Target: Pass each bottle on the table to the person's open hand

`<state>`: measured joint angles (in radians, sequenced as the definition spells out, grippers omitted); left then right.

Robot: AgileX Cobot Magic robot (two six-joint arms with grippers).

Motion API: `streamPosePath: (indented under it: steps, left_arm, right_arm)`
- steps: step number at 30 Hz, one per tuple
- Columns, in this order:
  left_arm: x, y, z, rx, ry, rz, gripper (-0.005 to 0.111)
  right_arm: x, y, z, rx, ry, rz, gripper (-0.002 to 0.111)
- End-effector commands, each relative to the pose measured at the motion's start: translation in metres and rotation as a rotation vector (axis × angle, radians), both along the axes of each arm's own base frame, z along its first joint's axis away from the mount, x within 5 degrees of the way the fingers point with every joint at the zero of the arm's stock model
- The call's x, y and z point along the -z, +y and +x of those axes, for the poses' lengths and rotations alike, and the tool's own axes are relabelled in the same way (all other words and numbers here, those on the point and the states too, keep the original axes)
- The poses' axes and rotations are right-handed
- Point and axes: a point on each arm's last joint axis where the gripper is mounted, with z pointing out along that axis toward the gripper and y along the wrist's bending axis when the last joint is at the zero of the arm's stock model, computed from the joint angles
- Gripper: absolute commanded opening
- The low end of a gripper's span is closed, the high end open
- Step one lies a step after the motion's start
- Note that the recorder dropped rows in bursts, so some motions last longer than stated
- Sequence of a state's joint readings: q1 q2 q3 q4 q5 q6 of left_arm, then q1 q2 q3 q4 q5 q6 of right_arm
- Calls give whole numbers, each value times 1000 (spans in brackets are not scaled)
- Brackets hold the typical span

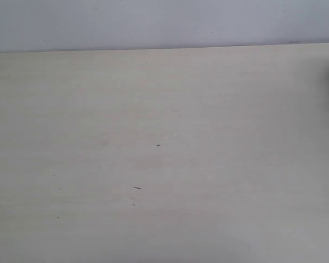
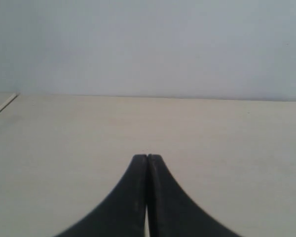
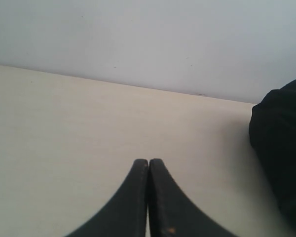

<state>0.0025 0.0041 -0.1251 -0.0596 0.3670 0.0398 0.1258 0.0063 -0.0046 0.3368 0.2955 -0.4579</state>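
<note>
Shut on nothing: left gripper, black jaws pressed flush tip to tip, held over the table and aimed at its far edge. Same for right gripper: closed, empty, pointed across the table toward that far edge. Probably held this way because nothing lies within reach to pick up.

No bottles on the table in any view, so impossible to say where they are. No open hand to be seen either. Either nothing begun yet or nothing left to hand over; cannot tell which.

Pale beige tabletop, flat and matte, with faint wood grain, marked only by a few tiny dark specks near the table's middle. Beyond the table's far edge, a plain grey-white wall. At the table's right end, near the far edge, a black mass, soft-looking and blurred. Possibly cloth or a sleeve, not clear.
</note>
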Motion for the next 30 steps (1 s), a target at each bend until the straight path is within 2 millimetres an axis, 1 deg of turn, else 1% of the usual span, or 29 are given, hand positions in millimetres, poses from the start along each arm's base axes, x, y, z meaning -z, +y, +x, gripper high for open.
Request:
streamPosePath:
  steps: [1, 14, 16, 21, 30]
  left_arm:
    - [3, 3, 0, -63, 8, -39, 0]
    - [4, 3, 0, -69, 5, -37, 0]
    - [10, 3, 2, -70, 11, -38, 0]
    - [40, 3, 5, -71, 108, -41, 0]
    - [41, 3, 5, -72, 110, -39, 0]
  right_arm:
    - [0, 0, 0, 6, -9, 5, 0]
    - [0, 0, 0, 6, -9, 5, 0]
    - [0, 0, 0, 6, -9, 5, 0]
    - [0, 0, 0, 6, -9, 5, 0]
    - [0, 0, 0, 6, -9, 5, 0]
